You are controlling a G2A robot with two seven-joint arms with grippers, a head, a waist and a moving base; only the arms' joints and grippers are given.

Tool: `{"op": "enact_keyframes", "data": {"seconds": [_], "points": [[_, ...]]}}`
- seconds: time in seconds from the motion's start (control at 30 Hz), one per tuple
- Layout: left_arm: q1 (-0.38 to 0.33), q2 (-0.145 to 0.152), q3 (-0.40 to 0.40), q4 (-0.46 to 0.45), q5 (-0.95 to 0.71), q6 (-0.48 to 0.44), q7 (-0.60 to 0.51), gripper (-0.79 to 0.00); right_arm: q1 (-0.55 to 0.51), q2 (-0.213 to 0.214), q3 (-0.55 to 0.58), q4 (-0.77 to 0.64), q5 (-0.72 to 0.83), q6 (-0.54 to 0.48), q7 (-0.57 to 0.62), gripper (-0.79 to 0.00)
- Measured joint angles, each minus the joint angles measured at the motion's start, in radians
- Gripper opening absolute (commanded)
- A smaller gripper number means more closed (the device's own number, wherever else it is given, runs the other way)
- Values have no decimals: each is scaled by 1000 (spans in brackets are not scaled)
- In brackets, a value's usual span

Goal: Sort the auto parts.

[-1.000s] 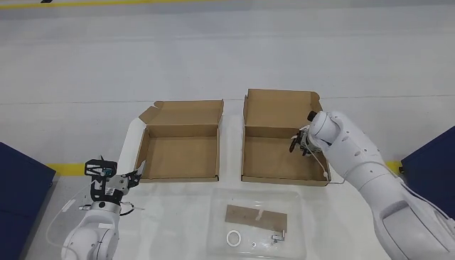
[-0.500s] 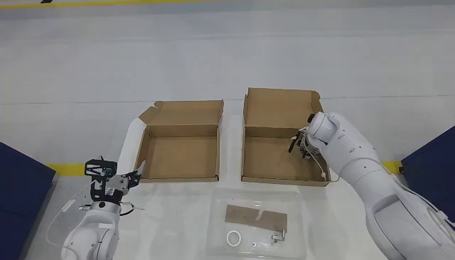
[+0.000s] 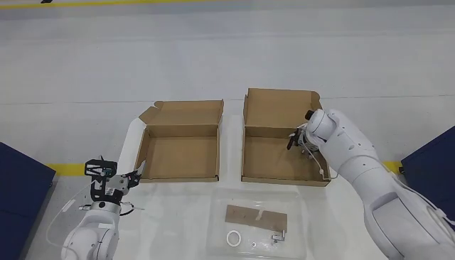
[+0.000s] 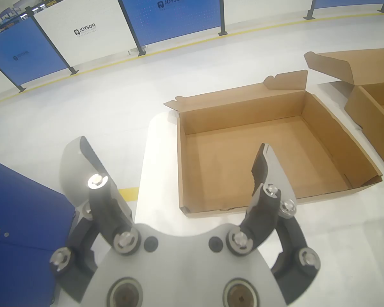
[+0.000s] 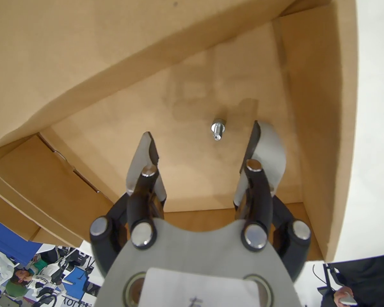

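Two open cardboard boxes sit side by side: the left box (image 3: 179,157) and the right box (image 3: 266,162). My right gripper (image 3: 293,143) hangs open over the right box's far right part; in its wrist view the gripper (image 5: 202,135) holds nothing, and a small silver bolt (image 5: 217,129) lies on the box floor (image 5: 192,97) just beyond its fingertips. My left gripper (image 3: 137,171) stands open at the table's left front, short of the left box (image 4: 268,148). A clear tray (image 3: 217,221) in front holds a white ring (image 3: 233,239), small metal parts (image 3: 277,238) and a cardboard strip (image 3: 256,216).
The right box's raised lid (image 3: 279,107) stands behind my right gripper, the left box's lid (image 3: 183,118) likewise. The white table (image 3: 170,210) has bare room between my left gripper and the tray. Blue panels (image 3: 18,182) flank the table on both sides.
My right gripper has shifted slightly toward the back of the right box. The left arm has kept still.
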Motion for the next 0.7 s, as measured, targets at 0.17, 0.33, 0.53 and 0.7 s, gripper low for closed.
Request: {"op": "enact_keyframes", "data": {"seconds": [0.17, 0.33, 0.53, 0.7], "points": [[0, 0, 0, 0, 0, 0, 0, 0, -9, 15, 23, -51, -13, -2, 21, 0], [0, 0, 0, 0, 0, 0, 0, 0, -23, 39, 53, -129, -29, -18, 66, 0], [0, 0, 0, 0, 0, 0, 0, 0, -23, 39, 52, -126, -29, -18, 65, 0], [0, 0, 0, 0, 0, 0, 0, 0, -24, 39, 51, -127, -30, -19, 64, 0]]}}
